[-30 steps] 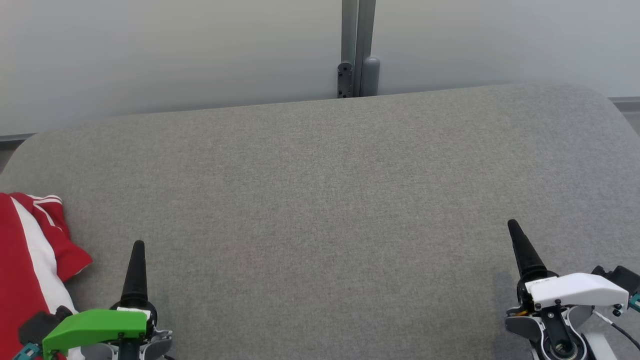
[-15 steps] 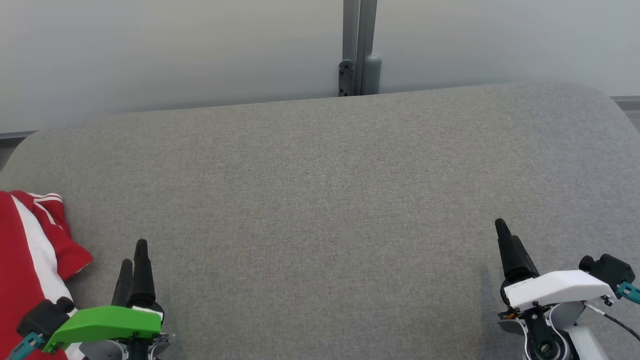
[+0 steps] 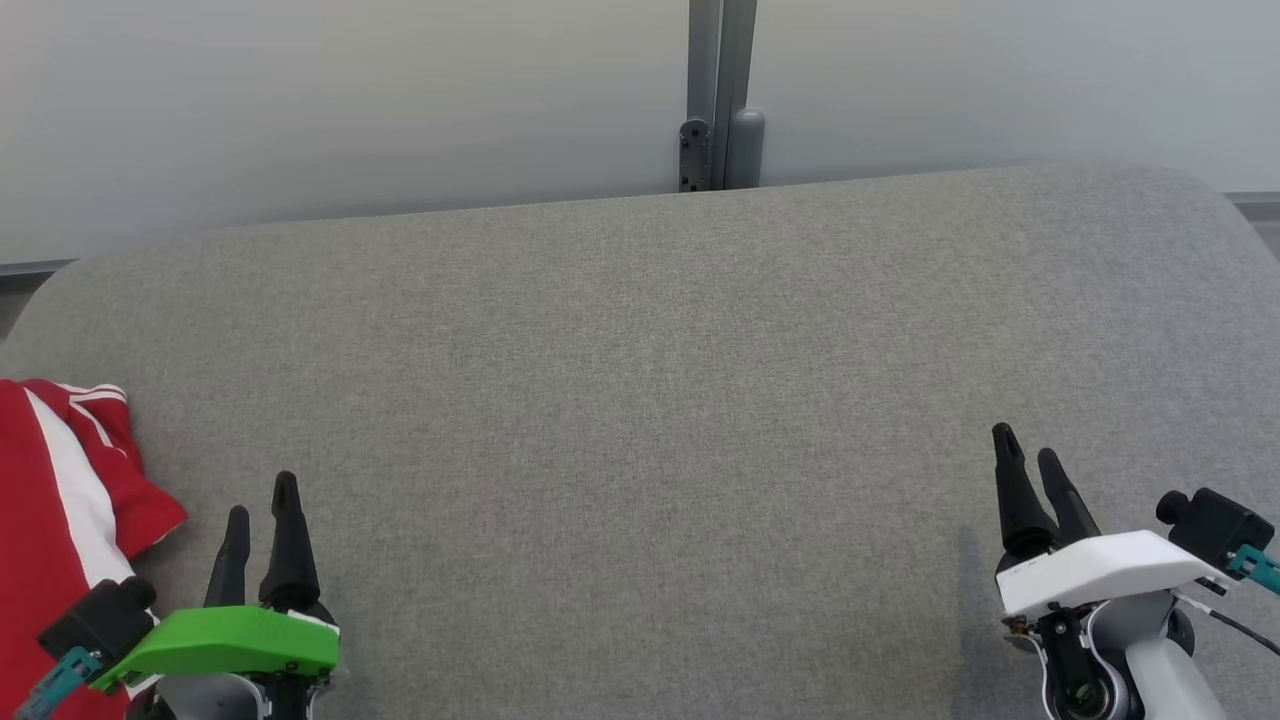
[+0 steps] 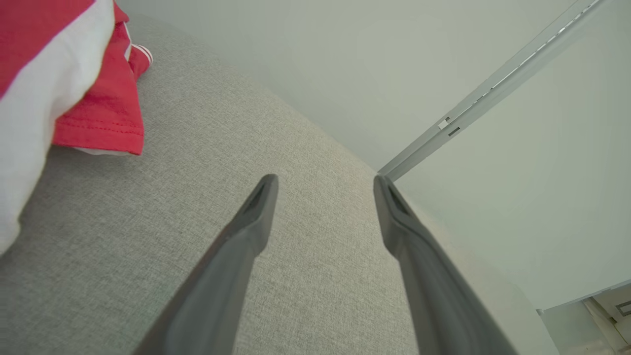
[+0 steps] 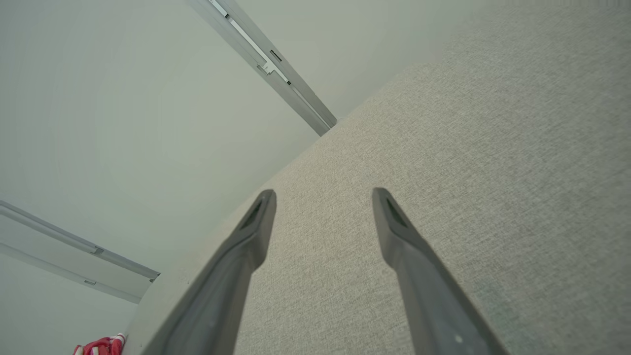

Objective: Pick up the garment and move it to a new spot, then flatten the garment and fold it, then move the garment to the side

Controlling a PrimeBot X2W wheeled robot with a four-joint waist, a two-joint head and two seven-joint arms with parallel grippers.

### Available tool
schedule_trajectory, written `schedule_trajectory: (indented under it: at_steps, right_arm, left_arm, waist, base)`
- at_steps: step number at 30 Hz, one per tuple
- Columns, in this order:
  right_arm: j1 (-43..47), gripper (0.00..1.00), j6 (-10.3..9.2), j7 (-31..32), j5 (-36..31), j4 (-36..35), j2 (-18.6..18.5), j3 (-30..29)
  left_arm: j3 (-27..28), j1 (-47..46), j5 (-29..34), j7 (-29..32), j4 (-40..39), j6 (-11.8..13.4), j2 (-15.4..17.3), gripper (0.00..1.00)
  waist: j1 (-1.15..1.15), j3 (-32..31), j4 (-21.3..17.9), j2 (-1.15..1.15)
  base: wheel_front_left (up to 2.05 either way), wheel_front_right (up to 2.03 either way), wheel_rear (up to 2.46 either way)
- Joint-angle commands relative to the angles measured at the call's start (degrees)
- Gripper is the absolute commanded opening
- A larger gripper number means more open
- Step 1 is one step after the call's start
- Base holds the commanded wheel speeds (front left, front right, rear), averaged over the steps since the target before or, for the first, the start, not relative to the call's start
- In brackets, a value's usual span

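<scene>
The red-and-white garment is lying at eight o'clock on the grey surface. The left gripper at seven o'clock and the right gripper at four are hovering, fingers apart, empty.

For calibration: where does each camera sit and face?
Head view: from the head, down onto the grey fabric table; left gripper, right gripper at bottom corners.
Left wrist view: along open fingers, red and white cloth garment alongside.
Right wrist view: along open fingers, across the table.
Shared: table and garment, all three.

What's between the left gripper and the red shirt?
Only bare grey cushion separates the left gripper from the shirt, shown in the left wrist view.
</scene>
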Motion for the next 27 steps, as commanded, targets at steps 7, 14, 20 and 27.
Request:
schedule_trajectory:
  at_steps: [7,14,20,27]
  right_arm:
    - [-1.6,1.00,0.04,-1.6,-6.8,-0.9,-0.1,-0.5]
    - [-1.5,1.00,0.04,-2.7,-11.5,-0.1,-0.1,-0.2]
    - [-1.5,1.00,0.04,-3.6,-15.5,0.9,-0.1,0.9]
    - [-1.8,1.00,0.04,-4.6,-20.2,1.2,-0.1,2.0]
  left_arm:
    - [-0.3,-1.6,6.7,-1.7,-1.1,0.5,0.5,1.00]
    - [-0.5,-1.4,11.4,-2.7,-0.9,0.9,0.6,1.00]
    - [-0.9,-1.1,15.3,-3.6,-0.6,0.9,0.6,1.00]
    - [-1.3,-0.9,19.6,-4.6,-0.3,1.2,0.6,1.00]
  waist:
    - [0.00,0.1,0.1,0.00]
    - [0.00,0.1,0.1,0.00]
    - [0.00,0.0,0.3,0.00]
    - [0.00,0.1,0.3,0.00]
  base:
    - [0.00,0.00,0.00]
    - [0.00,0.00,0.00]
    - [0.00,0.00,0.00]
    - [0.00,0.00,0.00]
